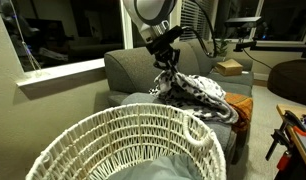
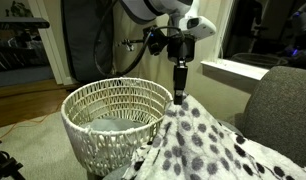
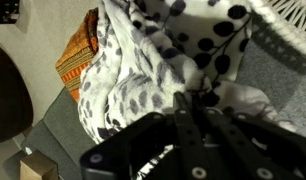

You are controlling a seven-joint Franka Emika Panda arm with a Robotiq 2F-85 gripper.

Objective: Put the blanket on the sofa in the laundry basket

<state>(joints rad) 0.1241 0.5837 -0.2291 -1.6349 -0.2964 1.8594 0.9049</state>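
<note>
The white blanket with black spots (image 1: 198, 95) lies heaped on the grey sofa (image 1: 128, 68). It fills the foreground in an exterior view (image 2: 213, 145) and the wrist view (image 3: 163, 45). My gripper (image 1: 171, 70) is above the heap, its fingers closed together on a pinched fold of the blanket (image 2: 179, 97). In the wrist view the dark fingers (image 3: 190, 100) meet on the cloth. The woven white laundry basket (image 1: 123, 135) stands in front of the sofa, also seen in an exterior view (image 2: 115, 100), with grey cloth inside.
An orange blanket (image 3: 78, 50) lies beside the spotted one on the sofa. A dark round pouffe (image 1: 291, 78) is beside the sofa, and a cardboard box (image 1: 230, 68) is on the far end of the sofa. A window sill (image 1: 63, 70) runs behind it.
</note>
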